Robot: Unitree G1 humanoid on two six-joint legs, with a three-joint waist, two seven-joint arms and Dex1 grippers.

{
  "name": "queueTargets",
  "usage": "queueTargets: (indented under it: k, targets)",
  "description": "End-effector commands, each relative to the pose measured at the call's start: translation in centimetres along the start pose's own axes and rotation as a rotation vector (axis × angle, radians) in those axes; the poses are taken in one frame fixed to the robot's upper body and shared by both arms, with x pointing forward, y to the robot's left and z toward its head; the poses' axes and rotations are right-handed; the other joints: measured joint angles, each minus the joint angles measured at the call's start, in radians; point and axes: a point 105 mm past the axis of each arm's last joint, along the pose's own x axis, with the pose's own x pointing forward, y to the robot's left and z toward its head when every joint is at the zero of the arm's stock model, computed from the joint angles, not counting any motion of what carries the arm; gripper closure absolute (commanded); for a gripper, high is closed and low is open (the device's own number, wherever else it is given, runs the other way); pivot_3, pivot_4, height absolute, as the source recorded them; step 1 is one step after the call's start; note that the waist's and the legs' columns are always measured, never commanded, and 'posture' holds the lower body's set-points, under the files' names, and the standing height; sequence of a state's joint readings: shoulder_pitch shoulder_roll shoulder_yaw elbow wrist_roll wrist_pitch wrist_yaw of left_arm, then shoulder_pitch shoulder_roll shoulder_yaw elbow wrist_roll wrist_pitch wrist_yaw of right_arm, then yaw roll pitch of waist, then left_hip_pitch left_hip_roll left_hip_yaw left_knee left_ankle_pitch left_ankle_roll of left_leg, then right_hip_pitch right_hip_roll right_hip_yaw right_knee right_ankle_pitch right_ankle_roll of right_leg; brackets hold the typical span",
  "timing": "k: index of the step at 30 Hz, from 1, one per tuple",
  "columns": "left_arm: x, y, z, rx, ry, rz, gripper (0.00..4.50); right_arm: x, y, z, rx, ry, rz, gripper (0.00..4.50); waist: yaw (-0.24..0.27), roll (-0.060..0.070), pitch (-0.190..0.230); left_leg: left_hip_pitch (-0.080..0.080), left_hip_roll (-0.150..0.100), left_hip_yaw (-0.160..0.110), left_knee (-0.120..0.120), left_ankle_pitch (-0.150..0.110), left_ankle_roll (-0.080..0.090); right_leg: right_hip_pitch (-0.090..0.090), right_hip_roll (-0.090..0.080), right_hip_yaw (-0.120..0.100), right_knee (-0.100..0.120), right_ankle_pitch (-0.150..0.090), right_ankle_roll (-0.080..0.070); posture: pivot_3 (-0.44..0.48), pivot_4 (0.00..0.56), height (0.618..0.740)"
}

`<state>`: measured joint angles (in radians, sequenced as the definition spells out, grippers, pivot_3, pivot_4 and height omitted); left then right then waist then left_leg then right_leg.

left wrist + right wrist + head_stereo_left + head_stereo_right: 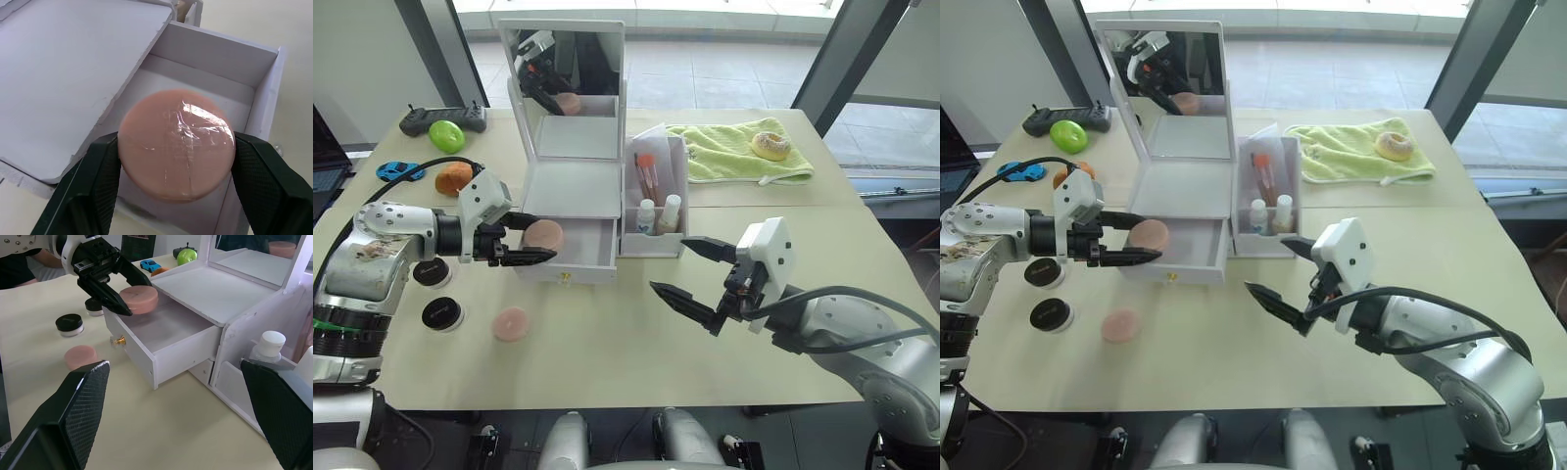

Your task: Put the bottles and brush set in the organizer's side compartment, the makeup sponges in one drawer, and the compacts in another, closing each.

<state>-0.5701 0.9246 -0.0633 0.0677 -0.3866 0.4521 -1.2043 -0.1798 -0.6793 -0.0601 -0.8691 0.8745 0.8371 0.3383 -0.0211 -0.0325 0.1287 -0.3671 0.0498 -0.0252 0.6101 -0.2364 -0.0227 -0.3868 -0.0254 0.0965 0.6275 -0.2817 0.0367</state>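
A white makeup organizer (570, 162) with an upright mirror stood on a pale surface (607, 352), its upper drawer (578, 257) pulled out toward the robot. The left end effector (530, 247) was clenched on a round pink makeup sponge (544, 235), holding it over the left part of the open drawer, whose floor looked bare. The organizer's side compartment (658, 235) held two small white-capped bottles (647, 216) at the front and a packaged brush set (646, 174) standing behind them. A second pink sponge (511, 323) lay on the surface in front of the drawer's left, near two black-lidded compacts (441, 313). The right end effector (690, 269) hovered in front of the side compartment, fingers spread wide and grasping nothing.
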Motion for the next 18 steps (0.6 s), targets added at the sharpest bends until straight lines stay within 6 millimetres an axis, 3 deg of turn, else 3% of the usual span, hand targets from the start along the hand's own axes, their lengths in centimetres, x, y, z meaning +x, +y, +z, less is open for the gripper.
queueTargets:
  k: [1, 18]
  targets:
    - [-0.07, 0.37, 0.18, 0.031, 0.011, 0.013, 1.51, -0.3, 0.48, 1.2, -0.033, -0.05, -0.003, 0.0, 0.0, 0.0, 0.0, 0.0, 0.0, 0.0, 0.0, 0.0, 0.0, 0.0, 0.0, 0.0, 0.0, 0.0, 0.0, 0.0, 0.15, 0.74]
    - [-0.87, 0.24, 0.36, 0.006, 0.015, 0.022, 1.51, -0.21, 0.16, 1.31, -0.033, -0.051, -0.005, 0.0, -0.001, 0.0, 0.0, 0.0, 0.0, 0.0, 0.0, 0.0, 0.0, 0.0, 0.0, 0.0, 0.001, 0.0, 0.0, 0.0, 0.15, 0.74]
